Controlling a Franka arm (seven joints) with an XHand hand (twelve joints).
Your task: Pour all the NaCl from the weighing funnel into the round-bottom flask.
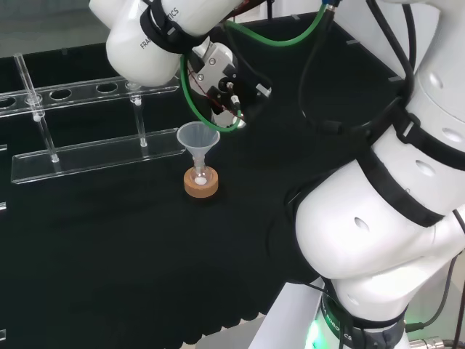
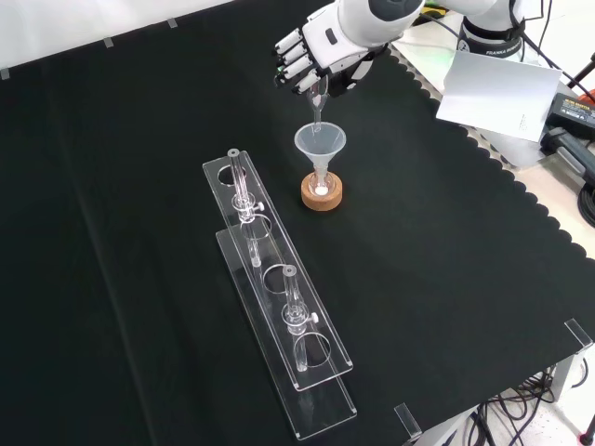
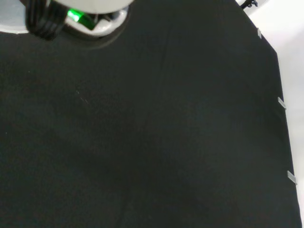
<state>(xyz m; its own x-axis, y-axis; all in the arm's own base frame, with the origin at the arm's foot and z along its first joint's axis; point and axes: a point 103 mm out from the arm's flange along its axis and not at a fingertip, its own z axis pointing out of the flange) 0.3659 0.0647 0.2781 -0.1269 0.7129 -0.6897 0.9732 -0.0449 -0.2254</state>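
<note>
In the front view the hand [image 2: 325,46] hovers above a clear plastic funnel [image 2: 320,144], its fingers curled round a clear weighing funnel [image 2: 316,100] whose thin stem points down into the funnel's mouth. The funnel stands in a small round-bottom flask [image 2: 322,186] on a cork ring [image 2: 322,197], and white powder lies at the flask's bottom. In the head view the same funnel [image 1: 198,138] and cork ring [image 1: 201,185] sit mid-bench, with the hand [image 1: 218,73] just above them, partly hidden by the arm's white link.
A long clear acrylic rack [image 2: 279,307] with round holes lies left of the flask in the front view, and at the far left in the head view [image 1: 94,154]. The cloth's scalloped edge [image 2: 483,158] runs to the right. The wrist view looks at black cloth and part of the hand.
</note>
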